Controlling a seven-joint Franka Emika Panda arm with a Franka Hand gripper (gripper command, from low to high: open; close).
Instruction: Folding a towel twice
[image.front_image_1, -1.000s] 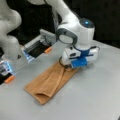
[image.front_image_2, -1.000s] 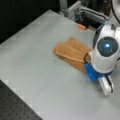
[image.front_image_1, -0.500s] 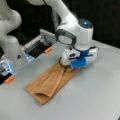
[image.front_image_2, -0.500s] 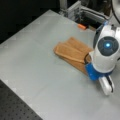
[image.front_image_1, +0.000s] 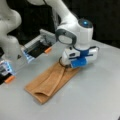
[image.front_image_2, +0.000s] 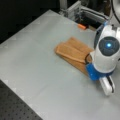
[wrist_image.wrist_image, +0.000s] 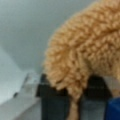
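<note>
Towel (image.front_image_1: 50, 81) lies on table (image.front_image_2: 37, 62) as long folded strip, top flap loose. Gripper (wrist_image.wrist_image: 72, 100) pinches towel's far end (pile bunched between fingers), barely moved over past second; fold underway.

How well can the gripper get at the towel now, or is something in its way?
Yes, it seems so: the gripper is already at one end of the towel, with terry cloth pinched between its fingers in the wrist view. Nothing blocks it.

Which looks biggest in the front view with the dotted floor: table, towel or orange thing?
1. Table, by far.
2. Towel, its end pinched in the tool.
3. Orange thing, smallest, though it lies farther back.
</note>
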